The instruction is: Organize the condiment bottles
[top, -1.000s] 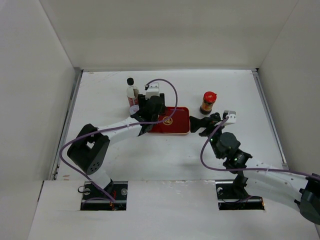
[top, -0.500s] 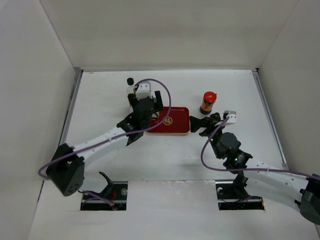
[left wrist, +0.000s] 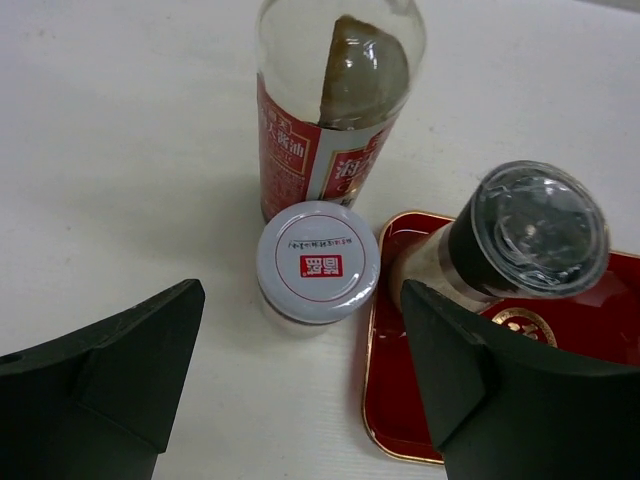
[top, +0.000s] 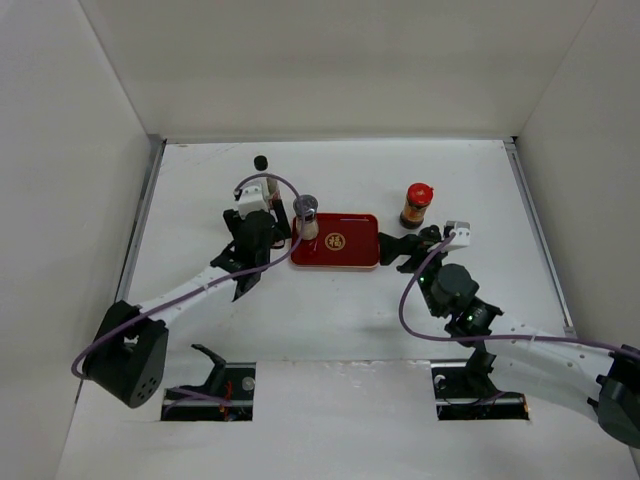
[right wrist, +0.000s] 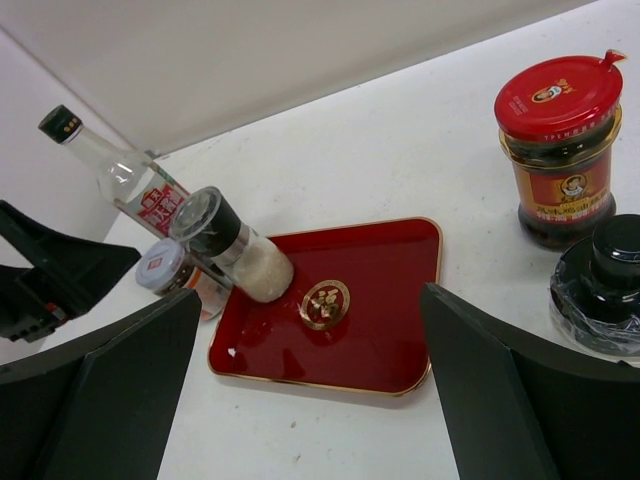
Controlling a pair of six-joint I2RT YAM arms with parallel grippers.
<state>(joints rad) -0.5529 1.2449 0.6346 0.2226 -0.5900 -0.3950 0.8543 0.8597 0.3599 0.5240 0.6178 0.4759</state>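
Robotics lab cell, white table (top: 340, 310), plain white walls (top: 70, 200) (purple cables (top: 401, 308) showing)

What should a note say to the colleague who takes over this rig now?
Left gripper: open, empty, facing the white-lidded jar. Right gripper: open, empty, high, just right of the red tray.
The grinder jar stands in the tray's far left corner. Beside that corner, on the table, stand the white-lidded jar and the tall clear bottle. Right of the tray, on the table: the red-capped jar and the black-lidded jar.
Done: one jar on the tray. Left, probably: the other four.
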